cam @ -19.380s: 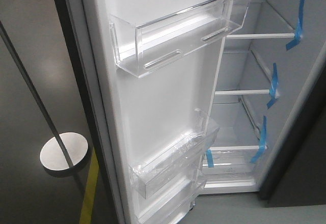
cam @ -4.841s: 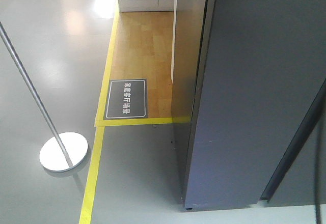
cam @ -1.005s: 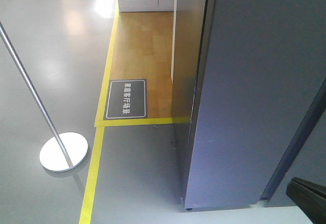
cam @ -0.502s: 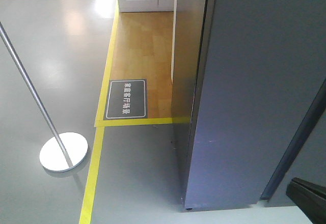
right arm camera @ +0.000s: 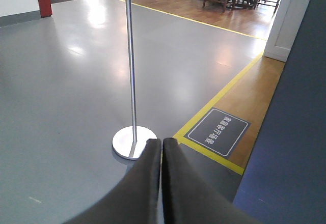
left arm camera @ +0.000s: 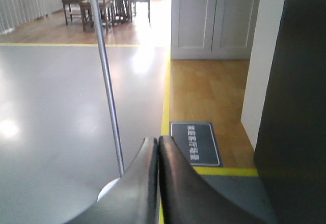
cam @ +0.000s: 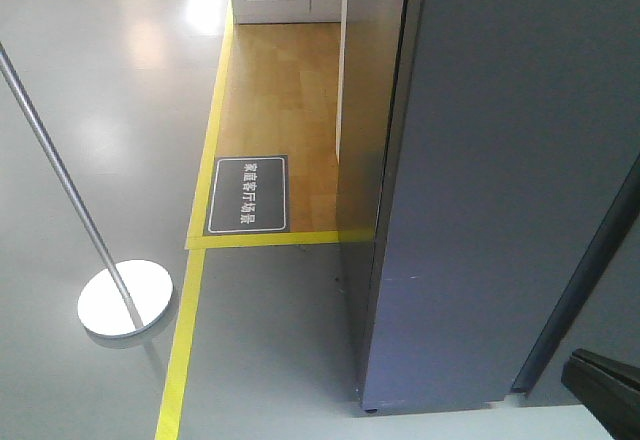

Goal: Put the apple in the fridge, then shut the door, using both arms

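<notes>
We see the fridge [cam: 500,180] with its door shut, standing tall to the right of both wrist cameras. The apple is not visible. Our left gripper [left arm camera: 158,183] and right gripper [right arm camera: 162,183] are both clenched on nothing; the right one seems nearer. The floor sign [cam: 247,194] has Chinese characters we cannot read.

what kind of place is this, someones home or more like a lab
Probably a mock-home test or showroom space, not a lived-in home. Yellow floor tape marks zones on a glossy grey floor, a stanchion post and a floor sign stand near the fridge, and dining chairs sit beyond.
</notes>
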Motion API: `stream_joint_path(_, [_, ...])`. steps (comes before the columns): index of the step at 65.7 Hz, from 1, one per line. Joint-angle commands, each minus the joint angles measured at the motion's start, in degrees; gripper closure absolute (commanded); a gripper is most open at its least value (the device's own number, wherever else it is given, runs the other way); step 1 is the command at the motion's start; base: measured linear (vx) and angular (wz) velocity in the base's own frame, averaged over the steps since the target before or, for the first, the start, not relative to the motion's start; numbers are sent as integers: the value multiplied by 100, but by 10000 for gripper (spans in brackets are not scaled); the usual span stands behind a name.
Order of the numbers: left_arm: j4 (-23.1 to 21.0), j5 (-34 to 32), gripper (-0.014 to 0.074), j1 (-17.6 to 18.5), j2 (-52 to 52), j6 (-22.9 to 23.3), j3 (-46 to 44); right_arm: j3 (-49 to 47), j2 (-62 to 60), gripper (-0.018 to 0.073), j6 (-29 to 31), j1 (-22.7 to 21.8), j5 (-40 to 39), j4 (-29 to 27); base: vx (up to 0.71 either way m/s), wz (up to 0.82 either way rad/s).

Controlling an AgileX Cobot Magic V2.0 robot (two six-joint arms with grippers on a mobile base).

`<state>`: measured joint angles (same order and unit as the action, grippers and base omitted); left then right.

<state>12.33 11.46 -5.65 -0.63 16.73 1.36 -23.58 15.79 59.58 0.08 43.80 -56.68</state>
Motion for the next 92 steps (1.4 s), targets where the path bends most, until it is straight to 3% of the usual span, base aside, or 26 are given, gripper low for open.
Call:
stream_joint_path(1, [35, -613, 602, 54, -89, -4, -91, -149, 55, 562, 32, -19, -219, -253, 0, 0])
stream_joint_path(92, [35, -561, 602, 54, -89, -4, -97, -149, 55, 562, 38, -19, -315, -225, 0, 0])
